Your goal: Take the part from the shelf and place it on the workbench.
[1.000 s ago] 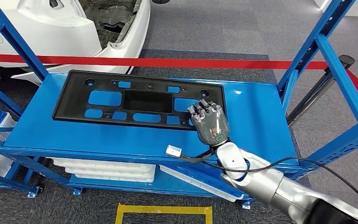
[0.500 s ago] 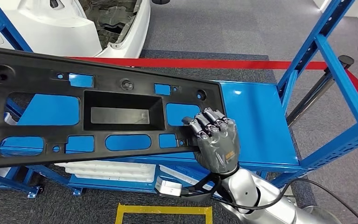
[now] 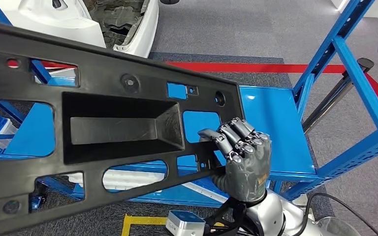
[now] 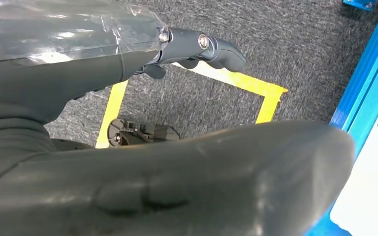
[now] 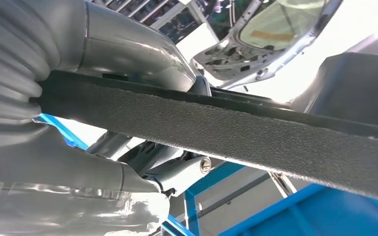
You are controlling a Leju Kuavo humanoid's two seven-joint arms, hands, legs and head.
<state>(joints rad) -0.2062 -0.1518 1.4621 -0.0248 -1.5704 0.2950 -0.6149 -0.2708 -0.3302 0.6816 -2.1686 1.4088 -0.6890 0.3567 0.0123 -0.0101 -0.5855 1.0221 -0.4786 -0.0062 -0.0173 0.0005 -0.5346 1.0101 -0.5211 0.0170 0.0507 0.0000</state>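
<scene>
— Right hand (image 3: 241, 164) first: what is it doing?

— It is grasping the black part (image 3: 113, 128) by the part's right end. My dark fingers (image 3: 234, 137) are curling over the upper face while the palm is sitting under the lower edge. In the right wrist view the hand (image 5: 128, 147) is clamping the part's textured edge (image 5: 226, 130) from both sides.

— And where is the part lying just now?

— It is hanging in the air, clear of the blue shelf (image 3: 280, 132), tilting so that its far left end is rising close to my head camera. It is stretching from my hand across to the left edge of the head view, covering most of the shelf board beneath it.

— What is standing around you?

— Blue uprights (image 3: 337, 46) of the shelf frame are rising on the right, near my hand. A red strip (image 3: 256, 66) is running across beyond the shelf, above the grey carpet (image 3: 236, 29). A white car body (image 3: 78, 24) is sitting behind the shelf on the left. Yellow floor tape (image 3: 138, 221) is showing below the part, just in front of the shelf. White panels (image 3: 128, 179) are lying on the lower shelf level, showing through the part's cut-outs.

— And your left hand?

— My left hand (image 4: 128, 147) is hanging low over the carpet and the yellow tape (image 4: 241, 81), beside the blue shelf edge (image 4: 369, 88). It is grasping nothing that I am seeing, and its fingers are released.
</scene>
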